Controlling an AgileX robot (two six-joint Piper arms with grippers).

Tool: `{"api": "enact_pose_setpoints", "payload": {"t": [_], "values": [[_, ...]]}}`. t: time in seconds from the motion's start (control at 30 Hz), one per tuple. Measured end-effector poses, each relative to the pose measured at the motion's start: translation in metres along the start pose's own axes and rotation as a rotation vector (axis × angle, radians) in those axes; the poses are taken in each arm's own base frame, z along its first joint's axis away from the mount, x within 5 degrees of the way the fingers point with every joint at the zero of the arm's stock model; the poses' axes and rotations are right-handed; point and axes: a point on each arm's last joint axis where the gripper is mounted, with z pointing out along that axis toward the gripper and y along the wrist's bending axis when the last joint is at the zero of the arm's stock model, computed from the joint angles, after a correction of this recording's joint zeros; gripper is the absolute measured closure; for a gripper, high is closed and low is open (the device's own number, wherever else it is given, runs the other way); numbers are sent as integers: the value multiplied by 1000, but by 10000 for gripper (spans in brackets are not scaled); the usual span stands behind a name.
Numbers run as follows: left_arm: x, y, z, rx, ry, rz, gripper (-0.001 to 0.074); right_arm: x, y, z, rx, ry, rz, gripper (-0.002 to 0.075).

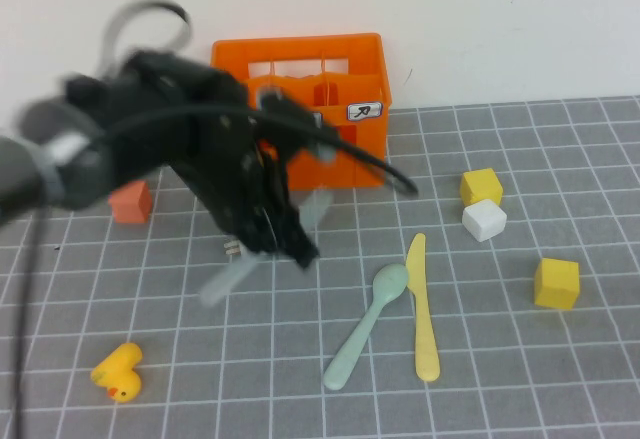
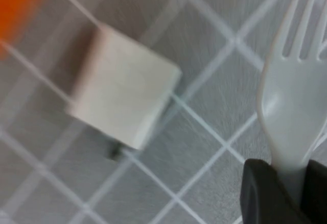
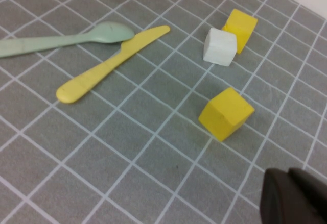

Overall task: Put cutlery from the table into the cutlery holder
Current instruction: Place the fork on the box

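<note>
A: Cutlery first. Where does each piece sit?

B: Item one, pale grey-green plastic fork [image 2: 288,117]: pinched at the handle between the dark fingers [image 2: 268,196] of the left gripper [image 1: 285,244], in front of the bright orange plastic crate with white front labels [image 1: 345,74]. From the high view the fork shows only as a blurred pale streak running out either side of the gripper, over the grey table with white grid lines [image 1: 560,379]; it is clear of the tiles. Item two, mint-green plastic spoon [image 1: 365,327]: flat on the table, bowl towards the crate. Item three, pale yellow plastic knife [image 1: 423,309]: flat, just beside the spoon on its right, its blade close against the spoon's bowl.

A: And the right gripper [image 3: 296,196]?

B: Not seen from the high camera. Its own wrist view shows dark fingertips pressed together, holding nothing, above the tiles near a yellow cube [image 3: 226,114].

A: Other entries?

B: A second yellow cube [image 1: 481,186] touching a white cube [image 1: 484,220], both right of the knife. A small orange-red cube [image 1: 131,202] left of the crate. A yellow toy duck [image 1: 119,371] at the near left. The left wrist view also shows a blurred white block [image 2: 125,94] on the tiles near the fork's tines.
</note>
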Motion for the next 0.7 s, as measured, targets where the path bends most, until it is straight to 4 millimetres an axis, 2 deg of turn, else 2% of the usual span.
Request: {"api": "enact_pose_setpoints", "payload": {"t": [0.13, 0.23, 0.33, 0.5, 0.7], "values": [[-7, 3, -66, -65, -252, -1, 633, 0, 0, 0, -1, -2, 3, 729], [-10, 12, -106, -116, -471, -44, 633, 0, 0, 0, -1, -2, 3, 729], [-13, 24, -133, -141, -654, -120, 633, 0, 0, 0, -1, -2, 3, 729], [-16, 42, -146, -123, -815, -265, 633, 0, 0, 0, -1, -2, 3, 729], [-29, 54, -131, -86, -911, -391, 633, 0, 0, 0, 1, -3, 3, 729]]}}
